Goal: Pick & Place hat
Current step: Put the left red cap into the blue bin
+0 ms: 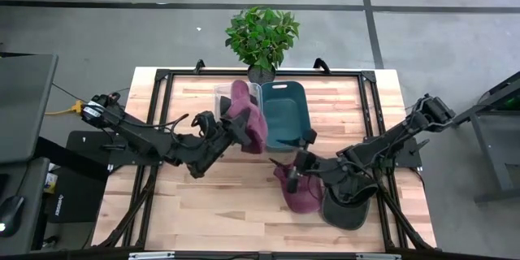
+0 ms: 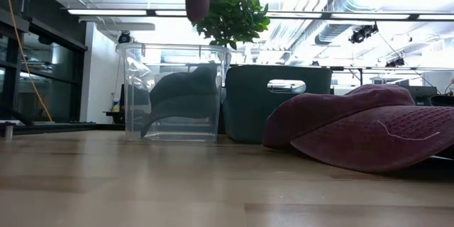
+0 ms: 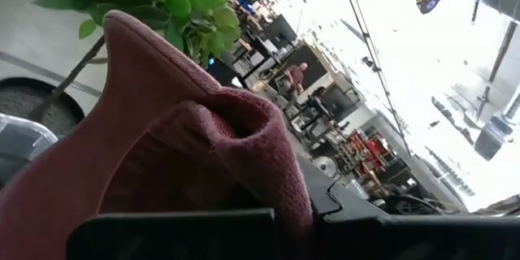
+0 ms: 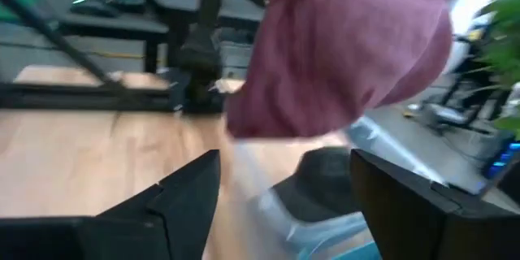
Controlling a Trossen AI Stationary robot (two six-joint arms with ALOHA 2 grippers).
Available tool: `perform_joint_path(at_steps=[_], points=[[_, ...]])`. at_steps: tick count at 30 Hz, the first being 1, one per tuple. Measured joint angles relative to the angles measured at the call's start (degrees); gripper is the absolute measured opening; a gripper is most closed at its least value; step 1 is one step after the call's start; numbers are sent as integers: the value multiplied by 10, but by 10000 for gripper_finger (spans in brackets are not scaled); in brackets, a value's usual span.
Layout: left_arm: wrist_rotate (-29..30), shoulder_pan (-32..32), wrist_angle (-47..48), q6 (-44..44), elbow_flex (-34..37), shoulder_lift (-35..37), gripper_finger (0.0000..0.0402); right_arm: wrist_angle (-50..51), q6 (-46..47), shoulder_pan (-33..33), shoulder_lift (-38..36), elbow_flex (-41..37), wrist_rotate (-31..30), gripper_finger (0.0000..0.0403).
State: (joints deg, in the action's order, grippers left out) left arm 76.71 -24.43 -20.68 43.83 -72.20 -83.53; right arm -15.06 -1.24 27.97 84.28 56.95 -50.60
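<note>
Maroon hat (image 3: 187, 154) fills the left wrist view, clamped in the left gripper (image 1: 230, 124), held above the clear bin (image 2: 172, 92), which lies directly below. Second maroon hat (image 1: 296, 195) on table by right gripper (image 1: 294, 175), fingers spread, holding nothing

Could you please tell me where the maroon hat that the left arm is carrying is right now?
In the high view, the maroon hat hangs from the left gripper, above the clear bin beside the teal bin.
</note>
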Motion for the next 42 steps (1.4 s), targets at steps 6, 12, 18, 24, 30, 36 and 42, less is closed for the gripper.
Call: perform_joint_path(at_steps=[6, 12, 18, 24, 30, 36, 42], points=[[-17, 21, 16, 0, 0, 0, 0, 0, -25, -18, 13, 43, 15, 283], [-44, 32, 15, 0, 0, 0, 0, -9, -27, -37, 13, 50, 17, 284], [-52, 38, 16, -3, 0, 0, 0, -25, -23, -49, 13, 50, 38, 284], [-61, 38, 15, -4, 0, 0, 0, -31, -23, -74, 13, 50, 61, 284], [-69, 38, 13, -1, 0, 0, 0, -31, -19, -101, 13, 50, 68, 284], [-69, 38, 12, -1, 0, 0, 0, -32, 10, -108, 13, 50, 65, 284], [-72, 38, 12, -1, 0, 0, 0, -41, 13, -107, 13, 50, 40, 283]])
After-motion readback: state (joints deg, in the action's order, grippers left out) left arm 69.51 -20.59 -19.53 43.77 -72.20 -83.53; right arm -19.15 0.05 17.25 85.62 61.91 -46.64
